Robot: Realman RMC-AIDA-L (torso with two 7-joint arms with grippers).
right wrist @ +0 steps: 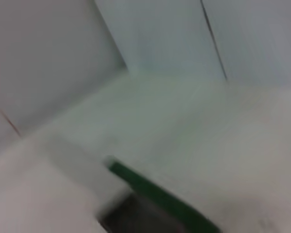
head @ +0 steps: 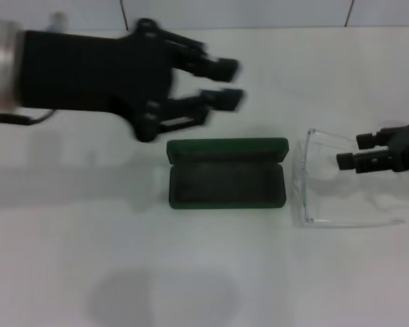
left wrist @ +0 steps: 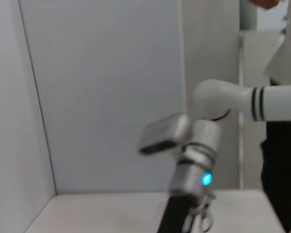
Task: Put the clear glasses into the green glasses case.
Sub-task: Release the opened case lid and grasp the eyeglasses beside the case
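Left gripper (head: pixel 221 83) sits nearest the head camera, big and high over the table, above and behind the case's back left corner, fingers part open, nothing in them. Probably lifted clear so the case stays reachable.

Clear glasses (head: pixel 313 180): one pair, on the white table (head: pixel 88 238) just right of the case, front frame almost touching the case's right end, temple arms unfolded and pointing right. Near arm lies flat along the table, far arm runs toward the right gripper. Unfolded like that they look too long for the tray; my guess is the arms need folding before they fit.

Right gripper (head: pixel 347 151) comes in from the right edge above the table, tips inside the glasses' span near the far temple arm. Two fingers show a wide gap between them. Can't tell whether either pad touches the plastic; it does not look clamped. Placement suits a pinch on the far arm or a nudge of the frame toward the case.

Green glasses case (head: pixel 227 174): one, centre of the table, lid open and standing at the back, dark lining showing, tray empty. Open and facing up, so it's ready to receive; glasses not yet in.

Right wrist view shows only a green case edge (right wrist: pixel 155 191) on pale table. Left wrist view shows the right arm (left wrist: pixel 199 160) against white walls.

Counts: one glasses, one case, two grippers.
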